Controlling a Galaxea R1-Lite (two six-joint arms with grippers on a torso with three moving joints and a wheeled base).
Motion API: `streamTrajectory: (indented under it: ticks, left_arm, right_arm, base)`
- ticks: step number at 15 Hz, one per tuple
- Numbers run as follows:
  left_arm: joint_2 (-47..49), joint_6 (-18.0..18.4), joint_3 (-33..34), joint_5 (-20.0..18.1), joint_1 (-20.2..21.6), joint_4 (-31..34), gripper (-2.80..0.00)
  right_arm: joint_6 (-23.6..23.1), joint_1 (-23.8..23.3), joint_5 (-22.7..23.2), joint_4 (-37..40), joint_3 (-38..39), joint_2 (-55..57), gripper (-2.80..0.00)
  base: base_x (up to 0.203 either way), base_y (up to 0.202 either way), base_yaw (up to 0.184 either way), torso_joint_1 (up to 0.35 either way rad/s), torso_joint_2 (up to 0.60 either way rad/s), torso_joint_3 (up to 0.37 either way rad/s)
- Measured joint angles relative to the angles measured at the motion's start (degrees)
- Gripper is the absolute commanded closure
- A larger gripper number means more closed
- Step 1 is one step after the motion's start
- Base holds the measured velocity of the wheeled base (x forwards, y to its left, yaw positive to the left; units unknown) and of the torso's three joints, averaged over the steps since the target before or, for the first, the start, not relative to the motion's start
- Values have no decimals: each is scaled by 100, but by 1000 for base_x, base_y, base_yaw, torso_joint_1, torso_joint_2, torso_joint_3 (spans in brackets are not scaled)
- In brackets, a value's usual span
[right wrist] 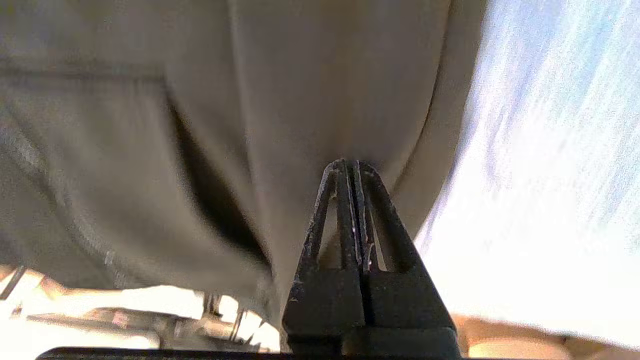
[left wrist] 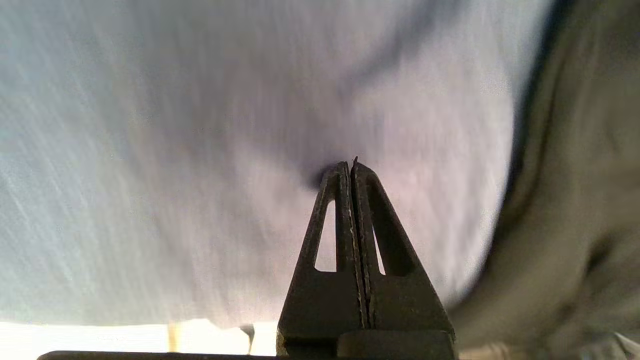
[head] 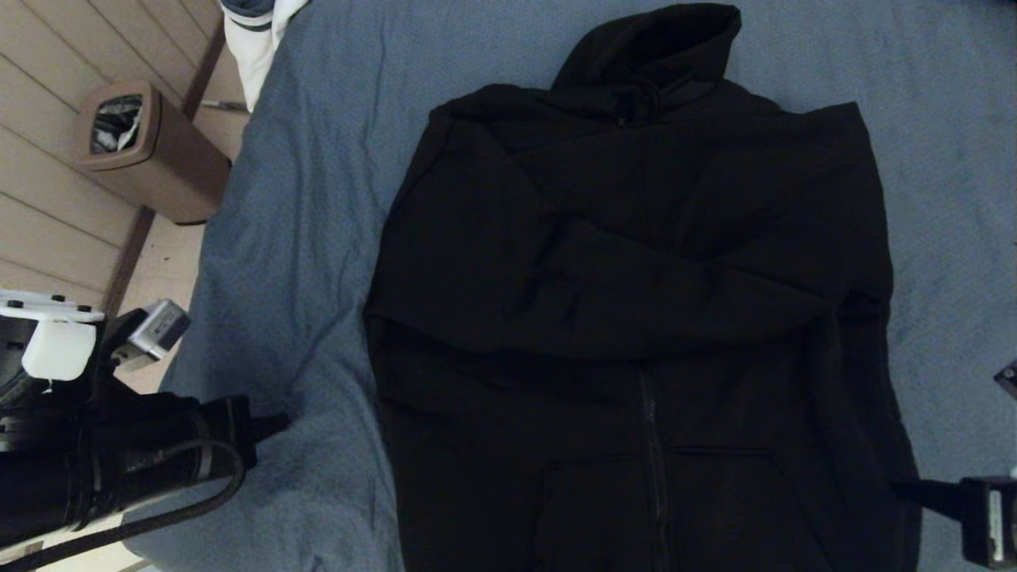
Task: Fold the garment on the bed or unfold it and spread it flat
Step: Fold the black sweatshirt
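Both grippers, left (left wrist: 352,167) and right (right wrist: 350,167), pinched empty beside hoodie (head: 636,318); open wide before grabbing hem corners.

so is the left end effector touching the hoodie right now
Apart. The left wrist view shows the shut left end effector over bare bed sheet, with the hoodie off to one side and sheet showing between them.

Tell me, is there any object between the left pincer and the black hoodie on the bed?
Nothing visible. The left pincer, shut and empty, is over bare sheet of the bed, beside the near left edge of the hoodie. Only sheet lies between them.
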Motion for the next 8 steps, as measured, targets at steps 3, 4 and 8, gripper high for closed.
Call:
streamTrajectory:
  ticks: [3,4,8]
  left_arm:
    - [-195,67,236,-21,-5,24,0]
    - [-237,109,312,-23,-5,24,0]
    - [-206,188,480,-74,-40,-7,0]
  right_arm:
    - [-2,0,27,489,42,-375,0]
    - [-2,-2,22,603,45,-504,0]
    - [-9,-18,-76,1404,28,-960,0]
  base:
    - [0,0,0,0,0,0]
    - [0,0,0,0,0,0]
    - [0,0,0,0,0,0]
